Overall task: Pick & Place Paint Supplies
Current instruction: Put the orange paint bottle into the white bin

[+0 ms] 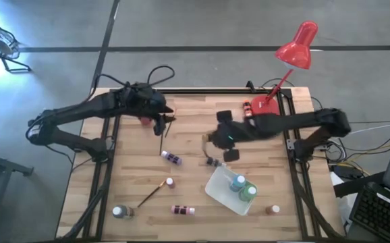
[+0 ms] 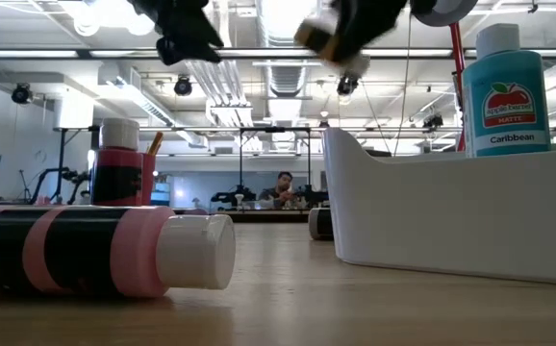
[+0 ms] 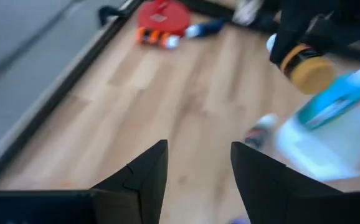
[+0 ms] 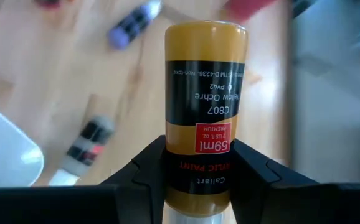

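My right gripper (image 4: 197, 152) is shut on a yellow ochre paint bottle (image 4: 205, 81), high over the table's middle (image 1: 207, 140). My left gripper (image 3: 198, 149) is open and holds nothing; it hangs over the far left part of the table (image 1: 162, 123). A white tray (image 1: 223, 192) on the near right holds an upright teal bottle (image 1: 239, 181) and a green one (image 1: 249, 192). Lying on the wood are a purple bottle (image 1: 172, 158), a pink-and-black bottle (image 1: 182, 210), a clear one (image 1: 121, 212), a brown one (image 1: 272, 210) and a brush (image 1: 152, 193). My right gripper pinches the yellow ochre bottle between its two fingers at the label end next to the white cap (image 4: 195, 163). The bottle's flat base points away from the wrist. It is lifted clear of the table, as the low view shows (image 2: 321, 37).
A red desk lamp (image 1: 296, 47) stands with its base (image 1: 268, 102) at the far right, a small orange-red bottle and a dark blue one beside it. A small dark bottle (image 1: 214, 162) lies just below my right gripper. Bare wood lies between the purple bottle and the left edge.
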